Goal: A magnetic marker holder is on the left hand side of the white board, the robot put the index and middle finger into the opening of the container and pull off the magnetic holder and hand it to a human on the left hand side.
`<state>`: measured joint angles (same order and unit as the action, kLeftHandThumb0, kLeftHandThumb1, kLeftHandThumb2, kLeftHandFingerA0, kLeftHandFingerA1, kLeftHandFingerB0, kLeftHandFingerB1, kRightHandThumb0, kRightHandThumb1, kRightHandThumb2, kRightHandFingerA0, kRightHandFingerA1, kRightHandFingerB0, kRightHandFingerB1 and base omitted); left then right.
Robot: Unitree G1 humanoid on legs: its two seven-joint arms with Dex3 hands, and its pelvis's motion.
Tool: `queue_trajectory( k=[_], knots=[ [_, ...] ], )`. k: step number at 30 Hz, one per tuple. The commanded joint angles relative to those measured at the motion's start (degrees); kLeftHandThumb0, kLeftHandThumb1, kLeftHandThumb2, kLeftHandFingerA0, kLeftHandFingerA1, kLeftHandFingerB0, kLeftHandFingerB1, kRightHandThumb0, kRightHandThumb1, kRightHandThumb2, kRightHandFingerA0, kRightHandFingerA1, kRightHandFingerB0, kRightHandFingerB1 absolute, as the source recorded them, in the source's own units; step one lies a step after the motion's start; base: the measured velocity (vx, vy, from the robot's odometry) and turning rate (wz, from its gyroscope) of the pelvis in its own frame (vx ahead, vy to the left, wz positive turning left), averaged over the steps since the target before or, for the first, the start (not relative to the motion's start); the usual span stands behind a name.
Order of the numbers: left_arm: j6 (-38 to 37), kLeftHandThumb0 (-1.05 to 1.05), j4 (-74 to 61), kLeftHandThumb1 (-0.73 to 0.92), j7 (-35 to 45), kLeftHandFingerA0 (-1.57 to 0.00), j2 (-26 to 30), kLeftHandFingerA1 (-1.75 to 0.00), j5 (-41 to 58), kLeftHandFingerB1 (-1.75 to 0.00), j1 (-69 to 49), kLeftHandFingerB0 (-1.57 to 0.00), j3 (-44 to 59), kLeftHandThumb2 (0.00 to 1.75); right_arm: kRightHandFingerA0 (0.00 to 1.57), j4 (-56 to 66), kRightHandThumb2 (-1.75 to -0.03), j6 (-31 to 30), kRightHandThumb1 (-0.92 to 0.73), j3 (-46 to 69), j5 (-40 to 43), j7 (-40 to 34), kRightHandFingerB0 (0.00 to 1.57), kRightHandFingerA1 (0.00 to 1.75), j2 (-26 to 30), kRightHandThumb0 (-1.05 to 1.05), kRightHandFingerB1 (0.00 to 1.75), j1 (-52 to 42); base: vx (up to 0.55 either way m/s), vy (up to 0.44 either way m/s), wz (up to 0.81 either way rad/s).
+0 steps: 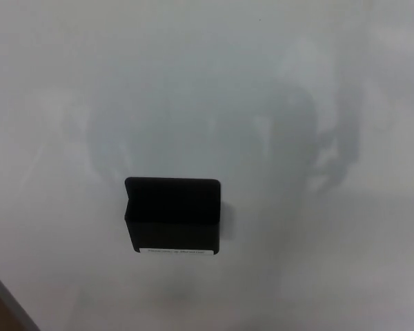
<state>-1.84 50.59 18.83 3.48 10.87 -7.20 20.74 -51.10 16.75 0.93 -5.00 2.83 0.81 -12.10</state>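
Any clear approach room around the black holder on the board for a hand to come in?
Plenty. The whiteboard is bare above, below and to both sides of the magnetic marker holder; only soft shadows fall on it. Nothing looks crowded. The one limit is the board's edge at the lower left corner. Neither robot hand is in view.

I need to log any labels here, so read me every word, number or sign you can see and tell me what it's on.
White strip label along the bottom of the black marker holder: a line of print, too small and blurred to read.
Whiteboard: no writing visible.
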Motion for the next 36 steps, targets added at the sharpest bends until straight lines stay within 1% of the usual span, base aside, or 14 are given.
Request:
queue_trajectory(
  k=[1, 5, 6, 7, 8, 18, 19, 26, 29, 31, 32, 34, 35, 36],
  knots=[
    [-15.73, -0.23, -14.23, 0.54, 9.51, -0.57, -2.18, -0.40, 6.10, -0.37, -6.37, -0.53, 1.06, 0.57, 0.94, -1.98, -0.61, 20.84, -0.66, 1.53, 5.18, 5.42, 0.40, 0.49, -3.35, -0.38, 0.34, 0.22, 0.00, 0.000, 0.00],
    [-22.66, -0.35, -28.28, 0.52, 6.42, -0.57, -0.54, -0.38, -1.33, -0.36, -11.14, -0.50, -3.80, 0.56, 0.95, -2.64, -0.61, 21.32, -0.65, 2.37, 5.84, 6.35, 0.41, 0.49, -3.73, -0.38, 0.34, 0.41, 0.00, 0.000, 0.00],
    [-24.15, -0.44, -35.58, 0.44, 6.35, -0.48, 0.77, -0.46, -2.93, -0.43, -12.24, -0.42, -4.91, 0.69, 0.95, -2.91, -0.61, 21.74, -0.64, 2.35, 5.51, 6.11, 0.40, 0.49, -3.71, -0.40, 0.34, 0.57, 0.00, 0.000, 0.00],
    [-24.40, -0.44, -37.51, 0.44, 6.40, -0.48, 1.11, -0.46, -3.21, -0.43, -12.53, -0.42, -5.18, 0.69, 0.95, -3.02, -0.61, 21.90, -0.64, 2.35, 5.40, 6.03, 0.40, 0.49, -3.70, -0.40, 0.34, 0.63, 0.00, 0.000, 0.00],
    [-22.83, -0.29, -45.22, 0.51, 8.49, -0.49, 3.10, -0.37, -1.79, -0.34, -12.67, -0.42, -5.67, 0.56, 0.95, -3.37, -0.60, 22.58, -0.63, 2.22, 4.93, 5.68, 0.40, 0.50, -3.62, -0.41, 0.34, 0.77, 0.00, 0.000, 0.00],
    [-16.35, -0.32, -67.06, 0.46, 10.57, -0.54, 12.57, -0.37, -3.51, -0.37, -6.50, -0.49, -6.75, 0.54, 0.93, -4.46, -0.61, 23.63, -0.64, 2.25, 4.24, 5.60, 0.38, 0.49, -3.47, -0.41, 0.34, 1.53, 0.00, 0.000, 0.00],
    [-14.94, -0.41, -69.26, 0.38, 10.56, -0.53, 14.13, -0.50, -4.49, -0.48, -4.58, -0.49, -7.13, 0.68, 0.94, -4.57, -0.61, 23.62, -0.64, 2.26, 4.22, 5.60, 0.38, 0.49, -3.50, -0.41, 0.34, 1.51, 0.00, 0.000, 0.00],
    [-11.47, -0.40, -74.03, 0.36, 10.03, -0.59, 18.83, -0.59, -7.89, -0.55, -0.11, -0.52, -9.31, 0.67, 0.92, -5.95, -0.60, 25.16, -0.63, 1.82, 2.76, 4.18, 0.37, 0.49, -3.36, -0.42, 0.33, 1.48, 0.00, 0.000, 0.00],
    [-8.94, -0.42, -76.06, 0.35, 10.68, -0.65, 21.82, -0.61, -8.61, -0.58, 2.58, -0.53, -11.37, 0.66, 0.86, -5.30, -0.60, 29.09, -0.64, -0.95, -6.63, -9.59, 0.36, 0.52, -2.34, -0.45, 0.34, -0.18, 0.00, 0.000, 0.00],
    [-8.36, -0.41, -76.38, 0.35, 10.51, -0.66, 22.79, -0.61, -8.65, -0.57, 3.11, -0.54, -12.20, 0.66, 0.85, -5.43, -0.61, 30.28, -0.65, -1.86, -9.14, -13.50, 0.35, 0.52, -1.90, -0.43, 0.34, -0.52, 0.00, 0.000, 0.00],
    [-8.20, -0.41, -76.15, 0.35, 10.66, -0.65, 23.22, -0.59, -8.74, -0.57, 3.94, -0.53, -12.74, 0.65, 0.78, -5.51, -0.81, 30.34, -0.55, -2.03, -9.78, -14.73, 0.28, 0.63, -1.67, -0.51, 0.45, -0.50, 0.00, 0.000, 0.00],
    [-7.78, -0.41, -75.93, 0.35, 10.73, -0.65, 24.05, -0.59, -8.85, -0.57, 5.11, -0.53, -13.58, 0.65, 0.78, -5.79, -0.81, 30.46, -0.55, -2.34, -10.54, -16.50, 0.28, 0.63, -1.35, -0.51, 0.45, -0.37, 0.00, 0.000, 0.00],
    [-7.41, -0.41, -75.66, 0.35, 10.86, -0.65, 24.78, -0.59, -9.23, -0.57, 6.23, -0.52, -14.27, 0.65, 0.82, -6.10, -0.60, 30.27, -0.68, -2.48, -10.86, -17.41, 0.33, 0.55, -1.11, -0.43, 0.34, -0.09, 0.00, 0.000, 0.00],
    [-7.17, -0.42, -75.49, 0.35, 10.94, -0.65, 25.17, -0.60, -9.55, -0.58, 7.00, -0.53, -14.73, 0.65, 0.81, -6.24, -0.60, 30.11, -0.68, -2.49, -10.86, -17.70, 0.32, 0.55, -1.04, -0.42, 0.33, 0.07, 0.00, 0.000, 0.00]
  ],
)
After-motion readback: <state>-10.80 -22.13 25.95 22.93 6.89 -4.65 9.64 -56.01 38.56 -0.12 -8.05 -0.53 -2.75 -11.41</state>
